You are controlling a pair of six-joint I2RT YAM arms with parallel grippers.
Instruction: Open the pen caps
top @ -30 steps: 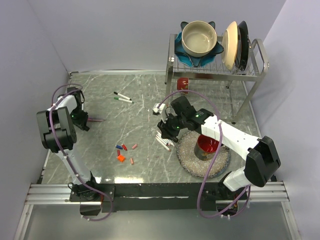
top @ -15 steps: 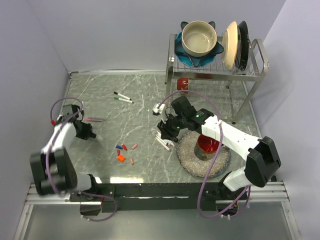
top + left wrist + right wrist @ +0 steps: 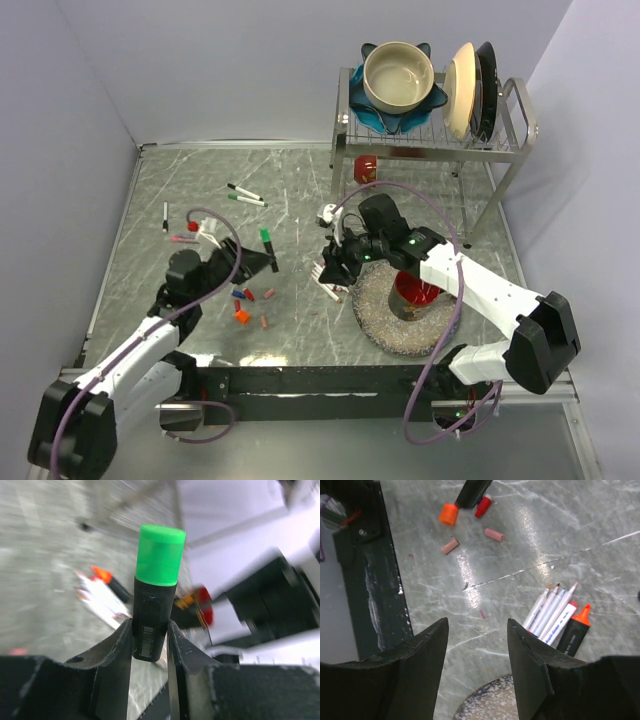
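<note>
My left gripper is shut on a black marker barrel with a green cap on its top end, held upright above the table left of centre. The green cap also shows in the top view. My right gripper is open and empty, well above a bunch of uncapped markers, also seen in the right wrist view beside a black highlighter with an orange tip. Loose caps lie on the table: orange, red and two pink.
Two capped markers lie at the back, two more at the far left. A speckled plate with a red cup sits under my right arm. A dish rack with bowls and plates stands at the back right.
My left arm has swung from the far left edge to the middle and now holds the green-capped marker upright. My right gripper has opened wider.
</note>
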